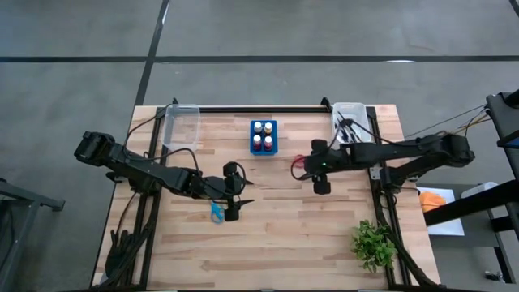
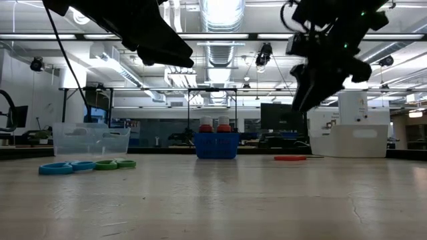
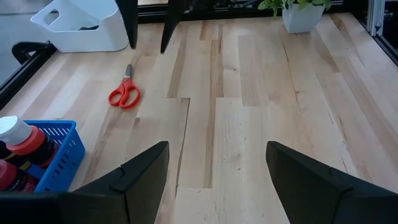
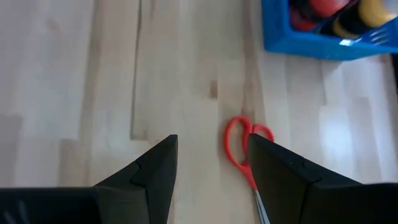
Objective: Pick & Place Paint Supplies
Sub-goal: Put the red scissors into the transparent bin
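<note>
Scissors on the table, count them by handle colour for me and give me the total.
Red scissors: 1
Blue scissors: 1
Green scissors: 1
Total: 3

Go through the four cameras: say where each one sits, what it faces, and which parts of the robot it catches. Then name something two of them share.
High view: overhead, straight down on the table; both arms show.
Low view: at tabletop height, level toward the room; both arms enter from above.
Left wrist view: on the left arm, past its open fingers across the table to the red scissors.
Right wrist view: on the right arm, down past its parted fingers at the same scissors.
Shared: both wrist views show the red scissors and blue holder.
</note>
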You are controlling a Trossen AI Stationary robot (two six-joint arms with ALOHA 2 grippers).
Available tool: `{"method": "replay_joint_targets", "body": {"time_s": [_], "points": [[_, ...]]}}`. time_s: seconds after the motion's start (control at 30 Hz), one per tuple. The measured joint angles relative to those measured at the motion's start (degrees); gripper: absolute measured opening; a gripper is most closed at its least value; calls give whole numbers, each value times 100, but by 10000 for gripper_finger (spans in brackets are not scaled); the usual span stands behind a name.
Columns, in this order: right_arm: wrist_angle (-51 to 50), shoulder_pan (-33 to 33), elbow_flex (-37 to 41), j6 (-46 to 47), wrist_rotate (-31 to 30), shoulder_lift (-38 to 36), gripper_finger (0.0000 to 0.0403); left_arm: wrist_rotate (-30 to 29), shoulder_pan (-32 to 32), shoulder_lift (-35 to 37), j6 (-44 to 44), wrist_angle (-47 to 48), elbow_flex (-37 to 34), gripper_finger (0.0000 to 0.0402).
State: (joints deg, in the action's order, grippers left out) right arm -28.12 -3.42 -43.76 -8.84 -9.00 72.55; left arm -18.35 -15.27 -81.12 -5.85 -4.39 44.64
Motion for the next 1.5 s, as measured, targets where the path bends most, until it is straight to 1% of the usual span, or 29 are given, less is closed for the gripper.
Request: {"method": "replay_joint_targets", "body": {"time_s": [0.07,0.17,0.43,0.57,0.73,0.83,1.0,1.5], "points": [[-2,-84,5,-195,56,179,192,0,0,0,0,1,0,279],[7,-268,5,-405,294,379,192,0,0,0,0,1,0,279],[4,-983,5,-634,1036,821,192,0,0,0,-2,1,0,279],[50,-1237,5,-666,1372,1015,192,0,0,0,-2,1,0,279],[227,-1318,5,-686,1406,1291,192,0,4,0,-2,1,0,279],[473,-1318,3,-765,1565,1492,192,0,4,0,-2,1,0,279],[492,-1353,-13,-833,1619,1749,192,0,4,0,-2,3,0,279],[494,-1522,-91,-959,1614,1797,192,0,13,0,-2,1,0,279]]}}
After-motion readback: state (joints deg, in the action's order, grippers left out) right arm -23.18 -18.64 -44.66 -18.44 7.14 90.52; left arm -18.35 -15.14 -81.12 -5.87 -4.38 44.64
